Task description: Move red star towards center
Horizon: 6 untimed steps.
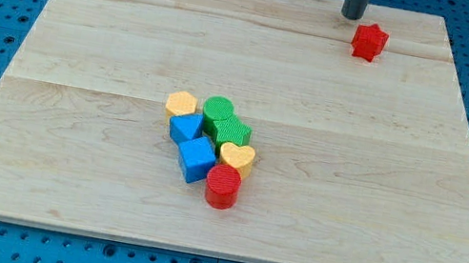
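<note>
The red star (368, 41) lies near the top right of the wooden board (85, 47). My tip (352, 16) stands just up and to the left of the star, a small gap apart. The rod comes down from the view's top edge.
A cluster of blocks sits below the board's middle: a yellow hexagon (181, 104), a green cylinder (217, 109), a green star (230, 132), a blue block (185, 128), a blue cube (197, 159), a yellow heart (236, 158) and a red cylinder (223, 187).
</note>
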Available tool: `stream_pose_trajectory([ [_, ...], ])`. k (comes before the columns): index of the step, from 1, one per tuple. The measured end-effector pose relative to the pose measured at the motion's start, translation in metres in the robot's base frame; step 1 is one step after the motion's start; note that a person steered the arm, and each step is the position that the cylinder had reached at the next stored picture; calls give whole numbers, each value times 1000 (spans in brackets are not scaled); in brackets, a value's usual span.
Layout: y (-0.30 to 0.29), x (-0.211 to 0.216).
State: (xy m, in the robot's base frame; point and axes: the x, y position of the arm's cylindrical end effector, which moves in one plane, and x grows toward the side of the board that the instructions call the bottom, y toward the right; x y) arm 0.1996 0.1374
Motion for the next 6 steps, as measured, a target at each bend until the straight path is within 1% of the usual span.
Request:
stream_pose_trajectory([
  [1,51,-2],
  [2,86,22],
  [3,82,37],
  [6,29,66],
])
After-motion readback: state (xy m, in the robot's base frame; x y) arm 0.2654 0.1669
